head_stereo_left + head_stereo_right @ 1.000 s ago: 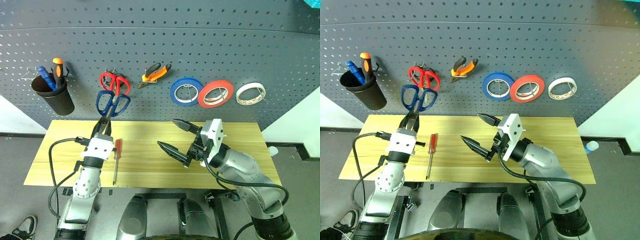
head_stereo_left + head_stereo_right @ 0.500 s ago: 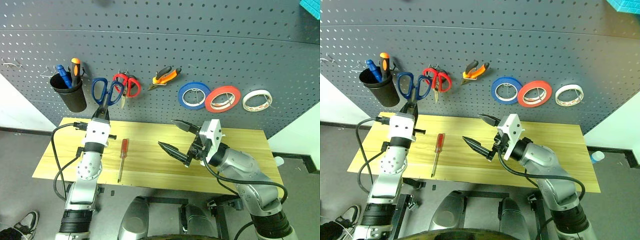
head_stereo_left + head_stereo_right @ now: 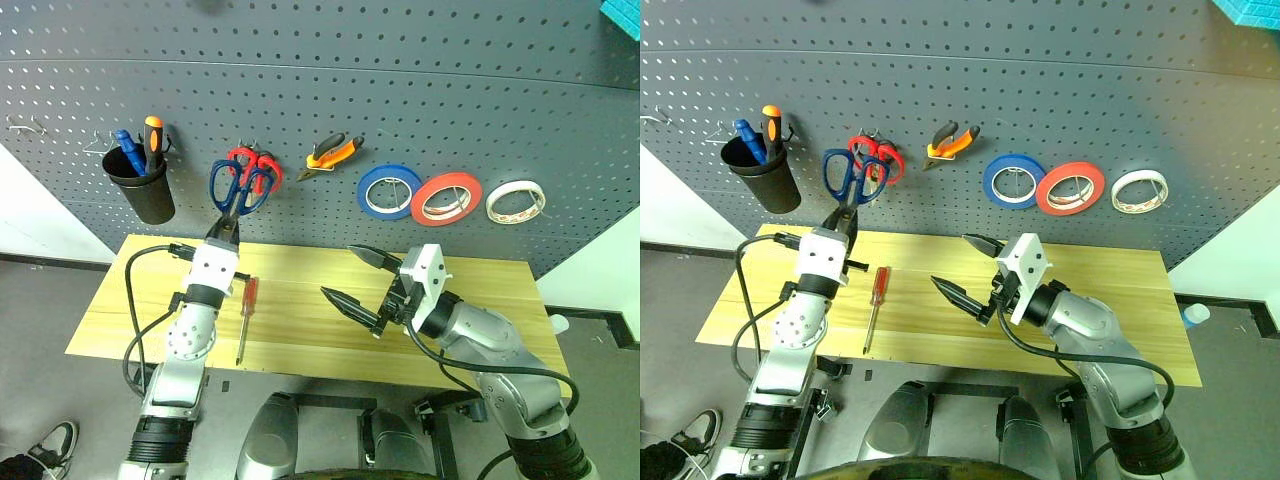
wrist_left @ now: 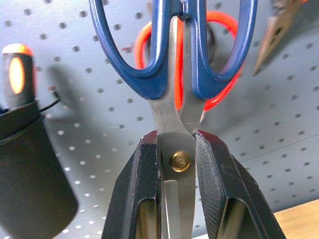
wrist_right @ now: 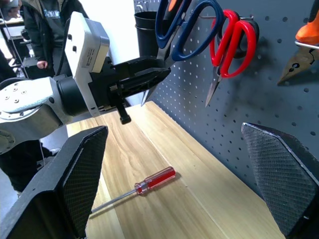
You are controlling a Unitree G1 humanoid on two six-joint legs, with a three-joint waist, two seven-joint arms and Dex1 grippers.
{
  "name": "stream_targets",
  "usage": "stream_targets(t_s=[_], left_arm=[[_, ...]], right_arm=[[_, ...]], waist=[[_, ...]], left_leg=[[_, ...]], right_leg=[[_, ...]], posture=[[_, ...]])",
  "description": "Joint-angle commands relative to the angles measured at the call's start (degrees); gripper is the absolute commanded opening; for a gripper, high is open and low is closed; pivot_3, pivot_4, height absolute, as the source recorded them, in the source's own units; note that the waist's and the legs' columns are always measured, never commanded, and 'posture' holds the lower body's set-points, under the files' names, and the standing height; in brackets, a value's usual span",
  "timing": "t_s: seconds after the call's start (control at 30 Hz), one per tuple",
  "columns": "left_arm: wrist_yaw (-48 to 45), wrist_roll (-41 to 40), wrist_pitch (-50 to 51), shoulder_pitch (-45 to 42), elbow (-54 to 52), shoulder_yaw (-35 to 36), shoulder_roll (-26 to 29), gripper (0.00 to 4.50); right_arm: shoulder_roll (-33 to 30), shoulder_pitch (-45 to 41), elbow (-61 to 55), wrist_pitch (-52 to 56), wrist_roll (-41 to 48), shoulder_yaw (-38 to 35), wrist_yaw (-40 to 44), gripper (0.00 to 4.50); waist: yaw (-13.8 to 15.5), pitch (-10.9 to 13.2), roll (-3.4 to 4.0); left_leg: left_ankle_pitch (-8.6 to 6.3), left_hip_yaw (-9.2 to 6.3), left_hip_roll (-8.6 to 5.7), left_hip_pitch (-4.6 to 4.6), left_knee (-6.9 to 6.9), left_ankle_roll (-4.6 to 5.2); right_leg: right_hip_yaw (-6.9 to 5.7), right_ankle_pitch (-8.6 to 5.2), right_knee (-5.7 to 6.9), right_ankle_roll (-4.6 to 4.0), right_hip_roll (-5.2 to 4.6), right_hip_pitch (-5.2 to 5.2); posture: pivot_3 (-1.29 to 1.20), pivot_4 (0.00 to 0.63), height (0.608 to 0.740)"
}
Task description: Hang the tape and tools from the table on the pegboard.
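The left gripper point(image 4: 179, 164) has its jaws clamped on the steel blades of the blue-handled scissors point(image 3: 240, 188), at the brass pivot; the smooth oval loops stand upright against the perforated grey pegboard point(image 3: 400, 90), overlapping the hung red-handled scissors point(image 3: 262, 166). The right gripper point(image 3: 362, 278) hovers over the table point(image 3: 500, 300), ribbed black jaws spread wide and empty. A slim red-handled screwdriver point(image 3: 246, 308) lies on the grained pale wood near the table's left end. Orange-and-black pliers point(image 3: 332, 153) and the cream tape point(image 3: 515, 201) hang on hooks, the tape at the right beside glossy blue and red rolls.
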Motion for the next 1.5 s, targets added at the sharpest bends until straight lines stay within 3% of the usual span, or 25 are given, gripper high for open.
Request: stream_targets(t_s=[0.03,1.13,1.5], left_arm=[[-0.52,-0.55,-0.32,-1.32,-1.02,-0.12,-0.16,0.65],[-4.25,-3.24,6.59,-6.12,4.46,0.72,-0.1,0.65],[-1.85,-2.79,8.42,-14.05,13.97,0.13,-1.6,0.54]], right_arm=[[-0.17,0.06,-3.19,-0.14,0.26,-0.04,-0.23,4.5],[-0.84,2.27,-5.99,2.31,0.43,-0.14,-1.97,4.5],[-0.65,2.45,-7.11,2.63,1.17,-0.41,-1.94,4.5]], waist=[[-0.01,-0.01,0.0],[-0.04,-0.06,0.02],[-0.04,-0.06,0.02]], left_leg=[[0.0,0.0,0.0,0.0,0.0,0.0],[0.0,0.0,0.0,0.03,0.01,0.0],[0.0,-0.01,-0.01,0.03,0.01,0.0]], right_leg=[[0.0,0.0,0.01,0.0,0.0,0.0],[0.0,0.0,0.06,0.0,0.0,0.0],[-0.01,-0.01,0.07,0.0,0.01,0.0]], posture=[[0.33,0.094,0.677],[0.31,0.115,0.677],[0.31,0.124,0.677]])
